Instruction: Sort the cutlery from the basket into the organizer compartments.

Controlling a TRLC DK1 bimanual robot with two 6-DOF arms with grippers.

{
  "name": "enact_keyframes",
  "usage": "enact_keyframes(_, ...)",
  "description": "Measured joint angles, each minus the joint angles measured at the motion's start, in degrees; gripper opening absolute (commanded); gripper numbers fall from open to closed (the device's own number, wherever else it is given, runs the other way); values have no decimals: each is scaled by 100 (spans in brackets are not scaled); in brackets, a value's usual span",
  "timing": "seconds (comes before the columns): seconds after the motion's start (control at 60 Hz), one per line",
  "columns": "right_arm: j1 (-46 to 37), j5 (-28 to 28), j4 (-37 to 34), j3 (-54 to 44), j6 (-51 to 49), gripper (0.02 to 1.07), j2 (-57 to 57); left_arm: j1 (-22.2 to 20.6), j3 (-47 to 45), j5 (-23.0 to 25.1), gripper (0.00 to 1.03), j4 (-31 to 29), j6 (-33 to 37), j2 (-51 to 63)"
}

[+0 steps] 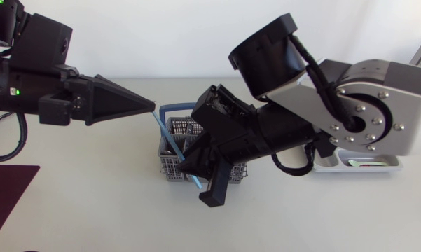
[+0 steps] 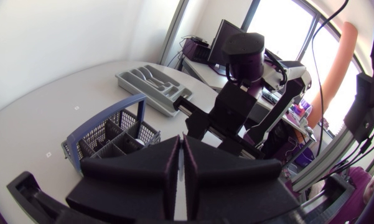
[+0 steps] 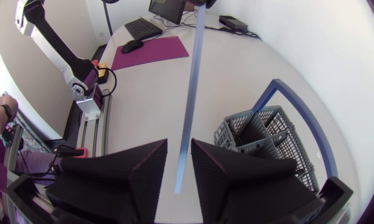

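Evidently a handover: left end effector (image 1: 151, 107) pinches the blue utensil (image 3: 192, 81) by its top above the basket (image 1: 167, 170); right end effector (image 3: 179, 144) straddles it, slightly open, to regrip

Bright, even daylight; soft faint shadows; fisheye bending at wrist-view edges.

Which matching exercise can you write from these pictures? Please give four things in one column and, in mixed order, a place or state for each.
Things:
1. left claw
2. right claw
3. basket
4. organizer

Places or states:
A. open, one finger on each side of the blue utensil
B. partly hidden under the right arm
C. shut on the blue utensil's upper end
D. mid-table, with a blue handle

Pairs: 1-C, 2-A, 3-D, 4-B
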Motion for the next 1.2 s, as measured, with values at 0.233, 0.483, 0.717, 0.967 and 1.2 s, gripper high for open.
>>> enact_keyframes(0.233, 35, -15, -39, 46, 2, 7, 72, 2, -4, 55, 3, 15, -17, 37)
enact_keyframes(0.483, 17, 11, -116, 127, 133, 7, 149, 83, -7, 125, 37, 48, -188, 37)
enact_keyframes(0.717, 66, -33, -269, 92, 105, 7, 254, 321, 348, 166, 82, 570, -765, 37)
enact_keyframes(0.967, -103, 7, -610, -17, 105, 7, -166, 833, 566, 179, 85, 752, -916, -13)
enact_keyframes(1.2, -1449, 13, -1043, -26, -31, 7, -1147, 992, 562, -741, 84, -249, 490, 63)
